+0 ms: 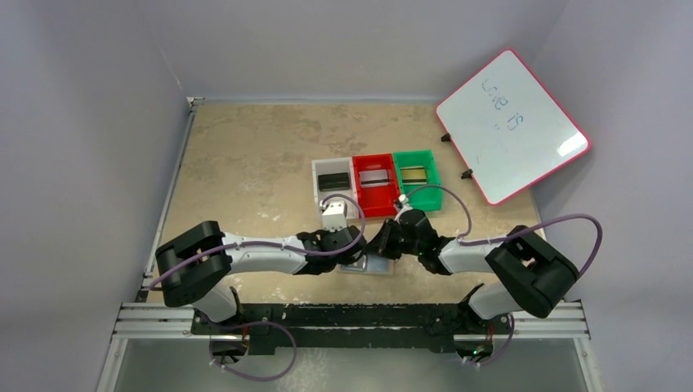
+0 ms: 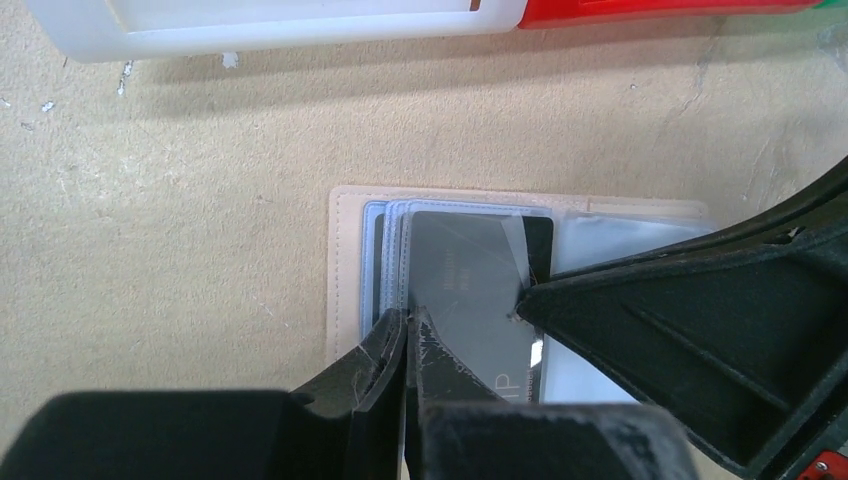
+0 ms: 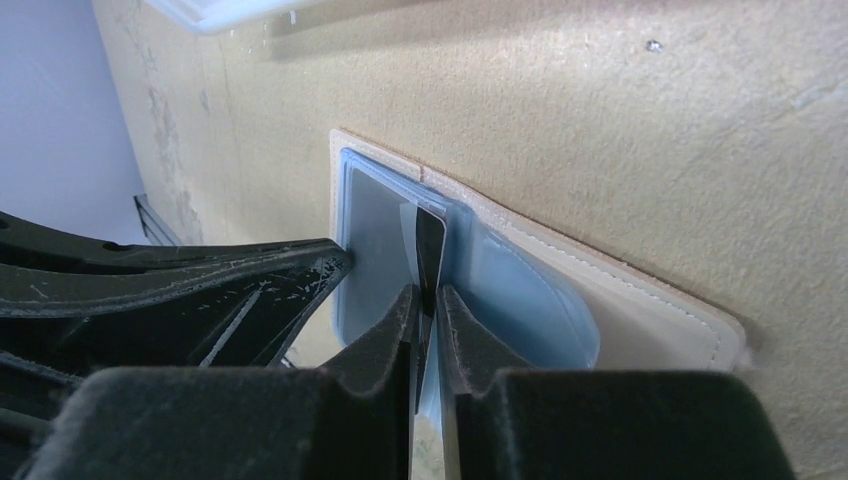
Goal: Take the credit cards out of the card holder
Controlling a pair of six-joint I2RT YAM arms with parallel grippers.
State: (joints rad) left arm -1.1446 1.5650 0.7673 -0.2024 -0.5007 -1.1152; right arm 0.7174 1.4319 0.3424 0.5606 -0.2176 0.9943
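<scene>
The right fingers point(image 3: 408, 320) are closed on the edge of a grey credit card point(image 2: 465, 285) in the open card holder point(image 2: 345, 270), which lies flat on the worktop point(image 2: 180, 200). The left fingers point(image 2: 398, 340) are pressed together over the card's left edge. Only "IP" can be read on the card. Just beyond, a white bin point(image 1: 321, 167), a red bin point(image 1: 358, 188) and a green bin point(image 1: 433, 175) are ranged side by side. The whiteboard point(image 1: 523, 139) handwriting cannot be read.

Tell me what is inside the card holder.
One dark grey card shows in the open card holder, partly under a clear sleeve. Stacked grey-blue pockets lie beside it; whether they hide more cards cannot be seen.
</scene>
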